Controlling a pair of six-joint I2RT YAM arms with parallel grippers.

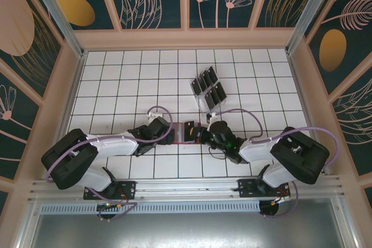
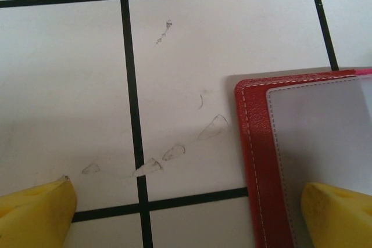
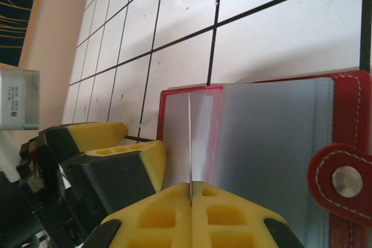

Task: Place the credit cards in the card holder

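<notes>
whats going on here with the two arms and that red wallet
The right gripper is shut on a thin card, held edge-on over the open red card holder's grey pockets. The left gripper is open, one finger over the holder's edge. More black cards sit in the clear rack behind.

— Where's the card holder (image 3: 273,143)?
— Open on the bench (image 3: 279,33), snap tab (image 3: 343,181) at right. The right fingers (image 3: 226,210) meet on a thin credit card (image 3: 190,137), edge-on over its grey pocket
</notes>
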